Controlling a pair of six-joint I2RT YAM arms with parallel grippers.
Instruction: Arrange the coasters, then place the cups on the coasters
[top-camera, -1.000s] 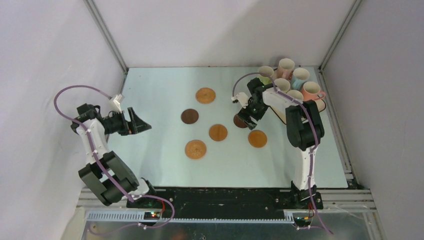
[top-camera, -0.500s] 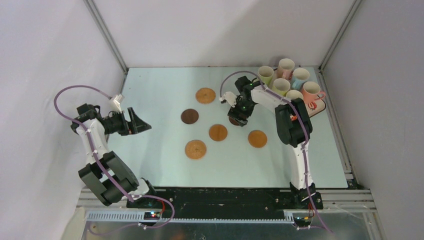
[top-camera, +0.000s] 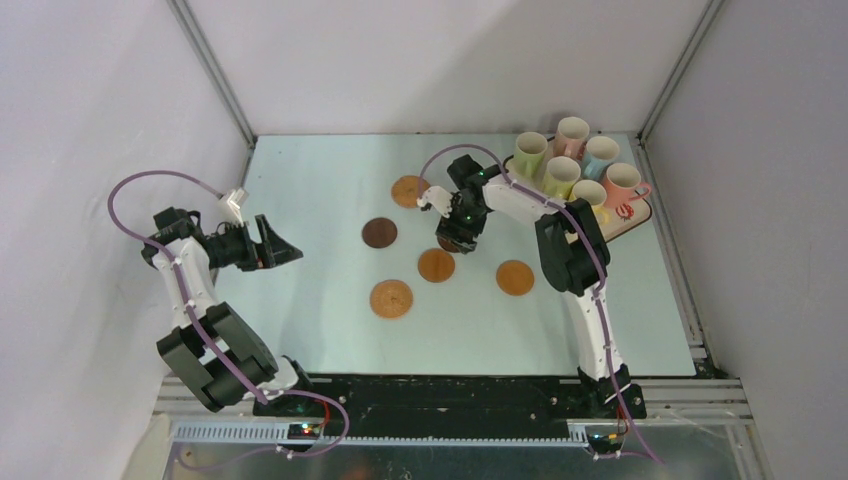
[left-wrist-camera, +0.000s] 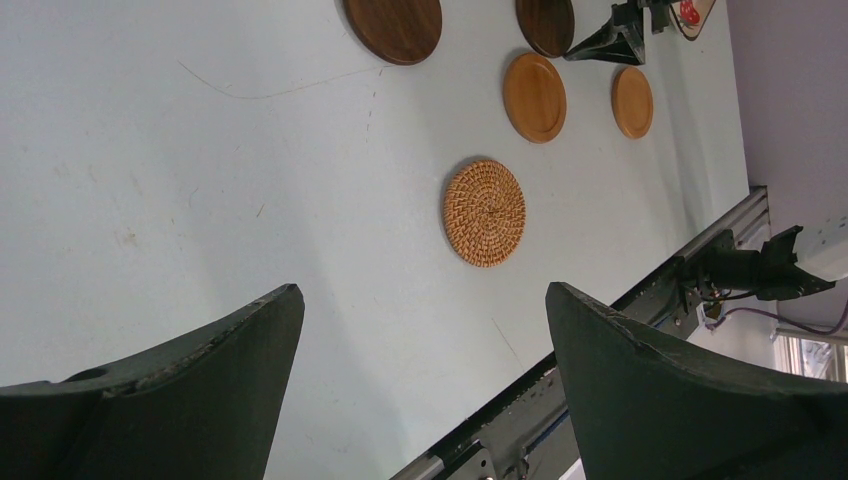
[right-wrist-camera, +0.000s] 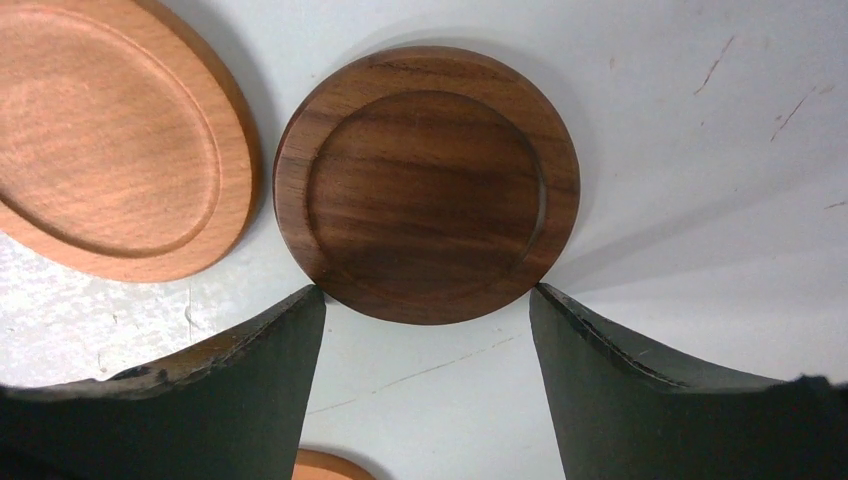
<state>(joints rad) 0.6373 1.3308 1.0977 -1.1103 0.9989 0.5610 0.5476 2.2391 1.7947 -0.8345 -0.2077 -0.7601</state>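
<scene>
I am holding my right gripper (right-wrist-camera: 428, 300) wide open, with the tips touching the rim of the dark brown coaster (right-wrist-camera: 427, 185) at frame centre. It is clamping nothing, I think so as to slide the coaster into line.

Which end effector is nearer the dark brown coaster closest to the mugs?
Right. The right end effector is directly over that dark brown coaster, its open fingers flanking the coaster's near edge. The left end effector, also open, hangs far off to the left.
</scene>
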